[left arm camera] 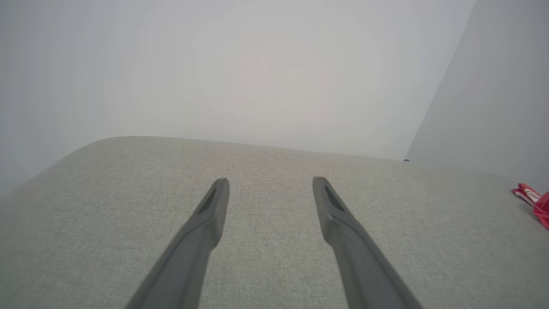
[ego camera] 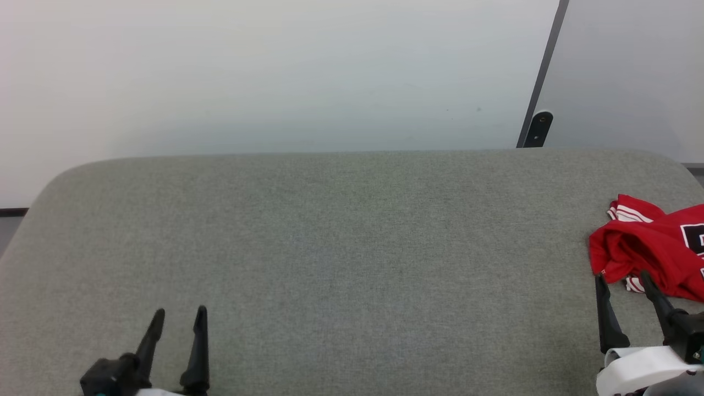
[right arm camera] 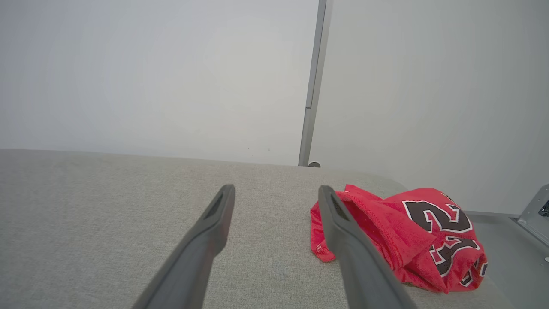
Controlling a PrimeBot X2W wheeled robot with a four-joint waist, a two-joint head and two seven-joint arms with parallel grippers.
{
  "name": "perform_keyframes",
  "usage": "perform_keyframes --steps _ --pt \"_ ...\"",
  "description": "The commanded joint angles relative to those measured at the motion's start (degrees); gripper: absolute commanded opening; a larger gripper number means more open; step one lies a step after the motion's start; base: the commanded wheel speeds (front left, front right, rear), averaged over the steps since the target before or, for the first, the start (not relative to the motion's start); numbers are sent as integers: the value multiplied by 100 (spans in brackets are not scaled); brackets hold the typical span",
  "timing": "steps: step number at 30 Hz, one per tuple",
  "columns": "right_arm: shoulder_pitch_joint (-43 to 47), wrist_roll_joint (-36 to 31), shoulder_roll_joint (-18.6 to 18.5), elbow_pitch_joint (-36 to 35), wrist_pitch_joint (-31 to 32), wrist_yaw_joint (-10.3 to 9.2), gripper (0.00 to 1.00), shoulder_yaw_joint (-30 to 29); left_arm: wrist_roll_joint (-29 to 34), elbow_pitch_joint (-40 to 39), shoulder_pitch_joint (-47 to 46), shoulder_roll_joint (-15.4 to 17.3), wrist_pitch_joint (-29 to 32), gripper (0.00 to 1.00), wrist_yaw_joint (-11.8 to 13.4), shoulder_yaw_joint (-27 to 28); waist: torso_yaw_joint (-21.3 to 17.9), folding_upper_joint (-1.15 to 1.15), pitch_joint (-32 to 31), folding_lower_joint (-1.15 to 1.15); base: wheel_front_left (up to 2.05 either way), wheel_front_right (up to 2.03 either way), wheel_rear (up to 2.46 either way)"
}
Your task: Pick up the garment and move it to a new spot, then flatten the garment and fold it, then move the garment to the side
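Right gripper (ego camera: 622,276) is hovering just beside the garment (ego camera: 654,247), at its near-left edge, fingers wide, empty; left gripper (ego camera: 180,311), also wide, is sitting well apart.

Light: bright, even, diffuse.
Shadows: faint, soft, around the fingers (ego camera: 199,341).
Focus: fingers soft and blurred in the wrist views.
Distortion: tabletop (left arm camera: 85,193) edge bows beyond the fingers.

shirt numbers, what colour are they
Black edged in white, on the red shirt; clearest in the right wrist view.
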Motion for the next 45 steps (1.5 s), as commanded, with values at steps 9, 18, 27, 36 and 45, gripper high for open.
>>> perform_keyframes --steps 9,18,27,36,45 --pt "10 560 105 211 231 0 0 -84 -512 214 25 -104 168 0 0 25 12 0 7 0 0 0 0" --pt "27 1599 165 99 440 -1 0 -52 -1395 205 -80 -169 411 0 -1 68 35 0 31 0 0 0 0" --pt "17 2519 221 25 643 -1 0 -46 -2192 206 -182 -229 631 0 -2 108 59 0 54 0 0 0 0" --pt "-3 3350 271 -29 843 -1 0 -57 -2911 212 -276 -281 833 0 -3 147 82 0 77 0 0 0 0" --pt "-20 4022 310 -67 1003 -2 0 -70 -3491 218 -349 -325 1000 0 -5 181 103 0 98 0 0 0 0"
